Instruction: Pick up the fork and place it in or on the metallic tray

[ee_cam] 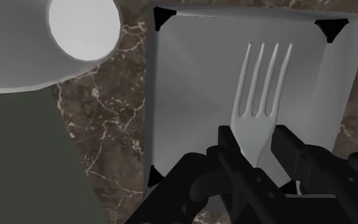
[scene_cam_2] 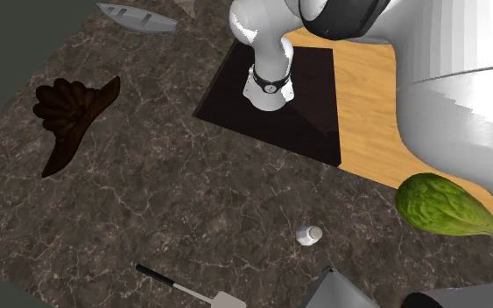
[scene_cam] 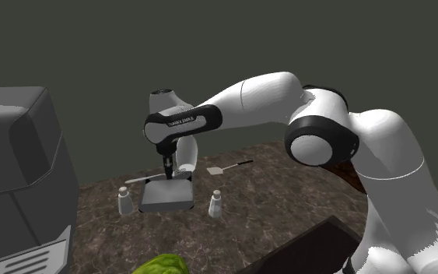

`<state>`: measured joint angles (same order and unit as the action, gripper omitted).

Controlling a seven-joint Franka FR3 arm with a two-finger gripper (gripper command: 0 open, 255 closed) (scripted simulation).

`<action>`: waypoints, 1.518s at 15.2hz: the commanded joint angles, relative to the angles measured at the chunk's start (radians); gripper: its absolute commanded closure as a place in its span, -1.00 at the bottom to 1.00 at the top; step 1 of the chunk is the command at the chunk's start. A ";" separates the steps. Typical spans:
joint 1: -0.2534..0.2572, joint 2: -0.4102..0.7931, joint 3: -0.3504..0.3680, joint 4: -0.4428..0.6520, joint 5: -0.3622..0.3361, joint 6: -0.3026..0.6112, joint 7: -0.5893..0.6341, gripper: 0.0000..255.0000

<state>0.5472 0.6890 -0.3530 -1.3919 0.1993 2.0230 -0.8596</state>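
Note:
The pale grey fork [ee_cam: 260,89] is clasped by its handle between my black fingers, with the tines stretched out over the floor of the grey metallic tray [ee_cam: 190,95]. My gripper [ee_cam: 260,149] is shut on the fork. In the shoulder view the gripper [scene_cam: 168,166] hangs just above the square tray [scene_cam: 166,196], and the fork [scene_cam: 141,179] sticks out level toward that view's left. A corner of the tray [scene_cam_2: 336,293] shows at the bottom of the second exterior view.
Two white shakers [scene_cam: 124,201] [scene_cam: 216,204] flank the tray; one [ee_cam: 82,28] is close beside it. A spatula [scene_cam: 229,166] lies behind. A grey appliance [scene_cam: 15,179] stands at the left. A green vegetable [scene_cam_2: 446,206] and a brown object [scene_cam_2: 73,109] rest on the marble counter.

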 commanded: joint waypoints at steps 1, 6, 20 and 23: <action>-0.002 0.013 0.003 -0.008 0.004 0.021 -0.002 1.00; -0.005 0.045 0.010 -0.025 0.014 0.069 -0.006 1.00; -0.007 0.061 0.014 -0.031 0.019 0.091 -0.008 -1.00; -0.004 0.045 0.010 -0.024 0.014 0.067 -0.005 -1.00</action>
<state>0.5418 0.7430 -0.3404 -1.4208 0.2159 2.1045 -0.8664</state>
